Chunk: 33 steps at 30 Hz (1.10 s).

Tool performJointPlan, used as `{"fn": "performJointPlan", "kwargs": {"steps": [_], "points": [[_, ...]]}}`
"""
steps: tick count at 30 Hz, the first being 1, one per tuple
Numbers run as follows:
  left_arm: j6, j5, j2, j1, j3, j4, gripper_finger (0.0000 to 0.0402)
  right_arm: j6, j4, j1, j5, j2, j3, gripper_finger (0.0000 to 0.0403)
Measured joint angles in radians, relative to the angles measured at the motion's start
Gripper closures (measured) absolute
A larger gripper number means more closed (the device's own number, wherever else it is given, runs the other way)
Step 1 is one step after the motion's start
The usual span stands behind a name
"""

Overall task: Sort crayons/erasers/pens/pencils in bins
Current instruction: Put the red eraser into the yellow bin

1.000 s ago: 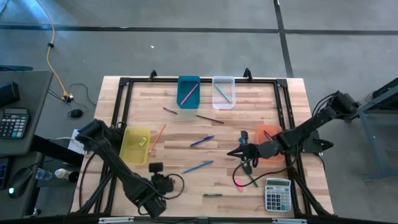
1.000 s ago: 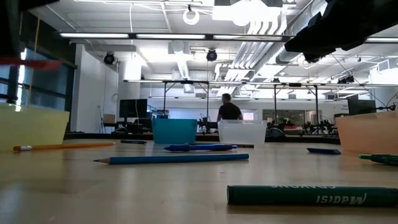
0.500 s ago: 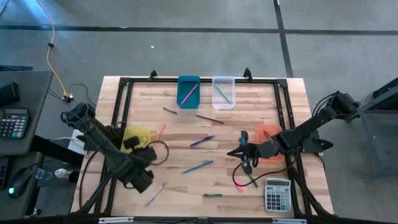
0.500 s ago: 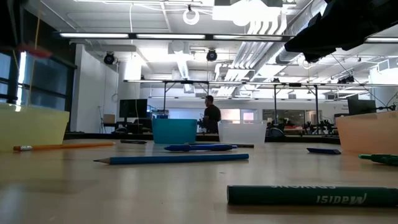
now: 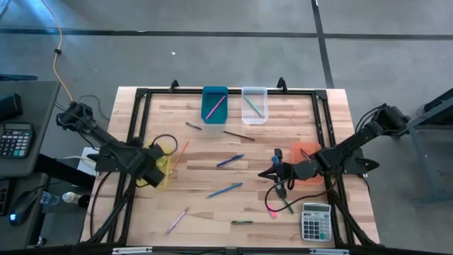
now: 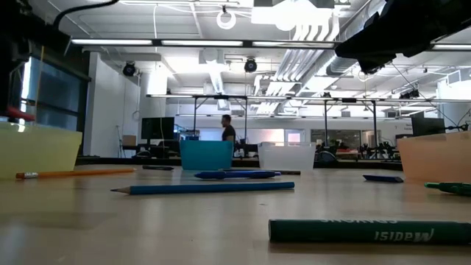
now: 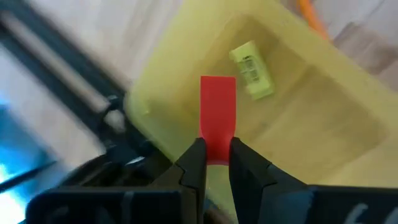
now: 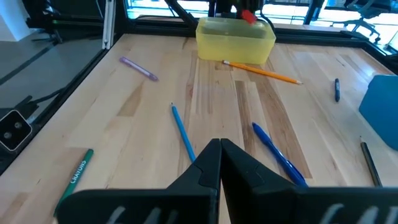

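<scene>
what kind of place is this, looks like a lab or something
Most likely a large open robotics lab or workshop: bare ceiling ducts and strip lights, framed workbenches behind, concrete floor around the wooden table.

The left end effector [image 7: 212, 163] holds an eraser [image 7: 217, 118] above a bin [image 7: 298, 112]; inside that bin, just beyond the end effector, lies a second eraser [image 7: 252, 70].

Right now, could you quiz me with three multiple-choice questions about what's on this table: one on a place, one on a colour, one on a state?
1. Where is the left gripper?
A. over the yellow bin
B. over the calculator
C. over the teal bin

2. What colour is the eraser it holds?
A. blue
B. red
C. pink

3. How is the right gripper?
A. wide open
B. gripping a pen
C. shut, empty

Answers: 1 A, the yellow bin lies under its fingers. 2 B, a red block sits between them. 3 C, fingertips meet with nothing between.
</scene>
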Motion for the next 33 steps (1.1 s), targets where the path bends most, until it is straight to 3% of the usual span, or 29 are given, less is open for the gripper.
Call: {"fn": "performJointPlan", "kwargs": {"steps": [6, 16, 23, 33], "points": [[0.037, 0.03, -0.118, 0.072, -0.104, 0.143, 0.0362, -0.009, 0.004, 0.0, 0.0, 0.0, 0.0, 0.0403], [0.121, 0.056, -0.104, 0.212, -0.106, 0.142, 0.0362, -0.011, 0.007, 0.0, 0.002, 0.0, 0.0, 0.0403], [0.269, 0.05, -0.081, 0.335, -0.107, 0.166, 0.0362, -0.011, 0.006, 0.0, 0.001, 0.0, 0.0, 0.0403], [0.446, 0.093, -0.079, 0.508, -0.202, 0.295, 0.0363, -0.018, 0.007, 0.0, 0.001, 0.0, 0.0, 0.0403]]}}
